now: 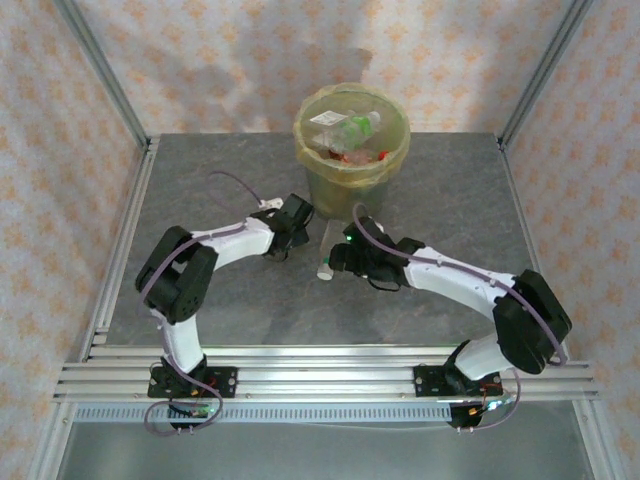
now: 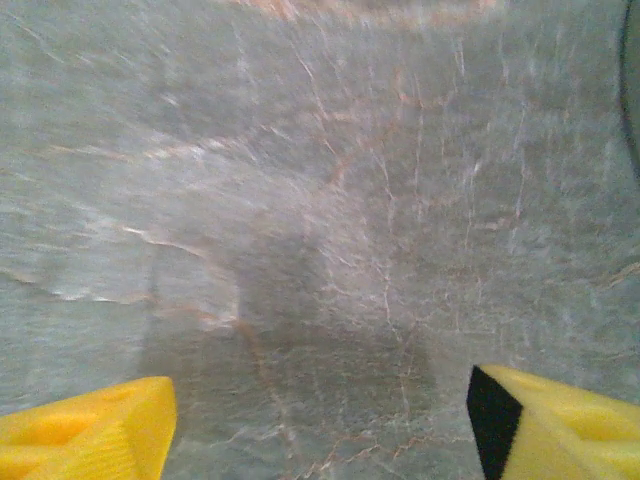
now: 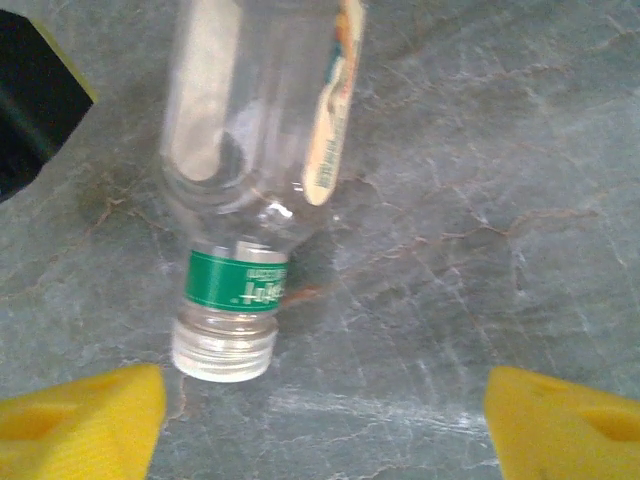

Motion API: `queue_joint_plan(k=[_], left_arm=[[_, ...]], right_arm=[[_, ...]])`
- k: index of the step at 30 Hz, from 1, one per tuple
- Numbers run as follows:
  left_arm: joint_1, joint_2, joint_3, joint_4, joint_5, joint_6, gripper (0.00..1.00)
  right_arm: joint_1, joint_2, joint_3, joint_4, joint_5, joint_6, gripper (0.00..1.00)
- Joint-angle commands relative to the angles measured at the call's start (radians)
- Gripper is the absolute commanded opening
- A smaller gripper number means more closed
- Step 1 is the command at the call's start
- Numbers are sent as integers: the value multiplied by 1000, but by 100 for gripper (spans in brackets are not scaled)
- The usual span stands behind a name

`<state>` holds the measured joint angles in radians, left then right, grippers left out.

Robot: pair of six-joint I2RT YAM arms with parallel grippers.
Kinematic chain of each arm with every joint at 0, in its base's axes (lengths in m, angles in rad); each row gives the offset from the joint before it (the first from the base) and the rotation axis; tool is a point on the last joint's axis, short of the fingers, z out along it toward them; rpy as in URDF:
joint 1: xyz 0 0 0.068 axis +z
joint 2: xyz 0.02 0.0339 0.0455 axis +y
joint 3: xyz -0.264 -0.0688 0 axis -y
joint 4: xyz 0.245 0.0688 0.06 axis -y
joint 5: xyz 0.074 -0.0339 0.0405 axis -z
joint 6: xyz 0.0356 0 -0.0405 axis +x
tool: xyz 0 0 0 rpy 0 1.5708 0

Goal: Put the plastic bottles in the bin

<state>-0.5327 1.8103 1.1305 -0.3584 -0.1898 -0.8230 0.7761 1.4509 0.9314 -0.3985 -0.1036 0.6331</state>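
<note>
No text legible. Clear bottle (image 3: 250, 150): green neck band (image 3: 238, 280), just above white cap (image 3: 223, 350), carries white print, too blurred to read. Cream label (image 3: 335, 110), farther from cap, seen edge-on, print illegible. Labels on bottles (image 1: 355, 128) in bin (image 1: 352, 182): too small.

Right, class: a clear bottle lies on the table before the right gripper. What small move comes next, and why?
Probably ease the right gripper forward around the bottle: its jaws stand open, and the bottle lies just ahead, outside the bin.
</note>
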Motion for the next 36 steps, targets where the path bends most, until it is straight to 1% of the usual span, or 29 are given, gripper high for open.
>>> queue_joint_plan(k=[1, 5, 7, 17, 29, 32, 36], left_arm=[[26, -113, -42, -38, -96, -44, 84], [49, -211, -98, -48, -136, -62, 97], [57, -248, -118, -57, -156, -65, 100], [88, -339, -179, -141, -268, -122, 100], [110, -348, -203, -128, -242, -111, 100], [111, -341, -202, -126, -233, -106, 100], [113, -335, -201, -131, -234, -100, 100]], right_arm=[[29, 59, 72, -68, 124, -35, 99], [63, 137, 140, -63, 198, -15, 99], [73, 175, 171, -57, 225, 7, 99], [75, 372, 313, -63, 341, 65, 99], [74, 493, 349, 3, 401, 60, 100], [75, 515, 348, 30, 405, 41, 97], [75, 540, 355, 45, 412, 22, 86]])
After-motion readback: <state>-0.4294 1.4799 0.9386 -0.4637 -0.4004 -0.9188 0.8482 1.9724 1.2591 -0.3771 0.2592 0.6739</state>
